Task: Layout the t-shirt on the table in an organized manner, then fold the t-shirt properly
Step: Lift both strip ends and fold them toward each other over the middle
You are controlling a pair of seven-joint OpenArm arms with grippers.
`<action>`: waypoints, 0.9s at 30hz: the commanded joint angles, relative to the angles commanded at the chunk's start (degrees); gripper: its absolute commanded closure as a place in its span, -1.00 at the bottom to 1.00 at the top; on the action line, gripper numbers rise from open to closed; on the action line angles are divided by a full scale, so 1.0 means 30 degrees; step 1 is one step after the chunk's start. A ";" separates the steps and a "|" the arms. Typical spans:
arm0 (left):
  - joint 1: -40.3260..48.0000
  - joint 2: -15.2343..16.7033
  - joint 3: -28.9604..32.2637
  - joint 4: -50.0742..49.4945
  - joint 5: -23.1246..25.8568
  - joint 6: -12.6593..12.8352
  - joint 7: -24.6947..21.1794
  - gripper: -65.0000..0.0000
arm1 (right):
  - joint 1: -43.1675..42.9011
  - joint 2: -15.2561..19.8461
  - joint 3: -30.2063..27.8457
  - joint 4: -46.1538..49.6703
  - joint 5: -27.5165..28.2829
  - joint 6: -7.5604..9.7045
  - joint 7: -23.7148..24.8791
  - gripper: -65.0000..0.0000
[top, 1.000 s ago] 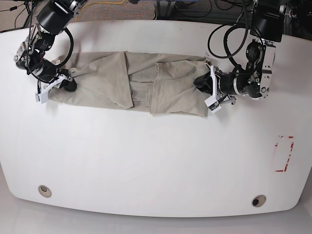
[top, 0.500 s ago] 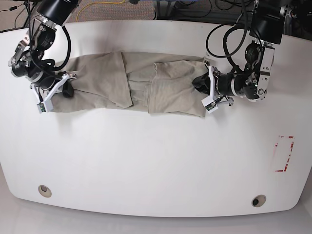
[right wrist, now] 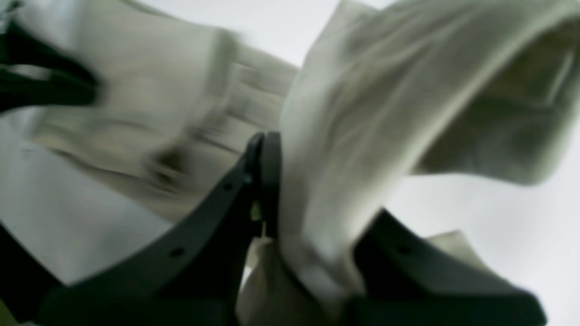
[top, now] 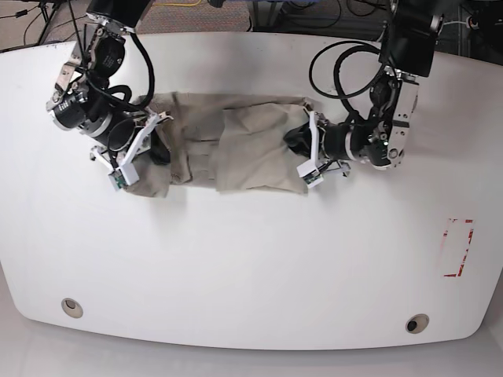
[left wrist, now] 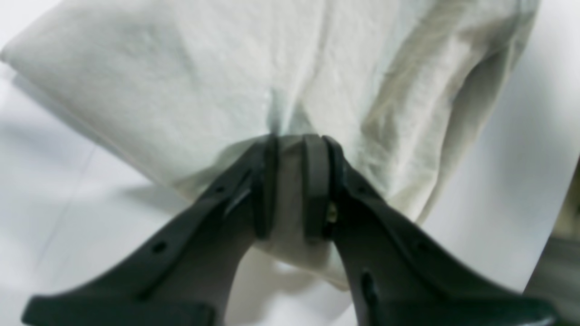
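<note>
The beige-grey t-shirt (top: 236,141) lies as a folded, bunched band on the white table (top: 251,259), at its far middle. My left gripper (top: 302,151) is at the shirt's right end in the base view. In the left wrist view this left gripper (left wrist: 292,147) is shut on a pinch of the t-shirt (left wrist: 217,81). My right gripper (top: 151,149) holds the shirt's left end. The right wrist view is blurred: the t-shirt (right wrist: 344,117) drapes lifted between the fingers of the right gripper (right wrist: 312,199) and hides one finger.
Two round grey grommets (top: 71,307) (top: 416,323) sit near the table's front edge. A red-outlined rectangle (top: 458,247) marks the right side. Cables and both arms' bodies crowd the far edge above the shirt.
Both grippers have moved toward the table's middle with the shirt ends in them. The shirt has become a shorter, more bunched band, and its left end has lifted.
</note>
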 joint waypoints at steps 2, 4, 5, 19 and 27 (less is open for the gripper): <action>-0.0205 0.0703 -0.0029 -0.0557 0.0645 0.0000 0.0000 0.69 | 0.0000 -0.0059 -0.0645 0.0029 0.0000 0.0000 0.0205 1.00; -0.0293 0.1114 -0.0029 -0.0821 0.0938 0.0000 0.0000 0.69 | 0.0059 -0.0264 -0.1260 0.0029 0.0000 0.0000 0.0703 1.00; -0.0322 0.1377 -0.0029 -0.0908 0.1026 0.0000 0.0000 0.69 | 0.0088 -0.0352 -0.1582 0.0000 -0.0029 0.0000 0.1055 1.00; -0.0322 0.2227 -0.0029 -0.0850 0.0996 0.0000 0.0000 0.69 | 0.0088 -0.0440 -0.3634 -0.1055 -0.3282 0.0000 0.3487 1.00; -0.0293 0.2227 -0.0029 -0.0850 0.0996 0.0000 0.0000 0.69 | 0.0088 -0.0469 -0.4249 -0.2227 -0.3341 0.0000 0.4425 0.86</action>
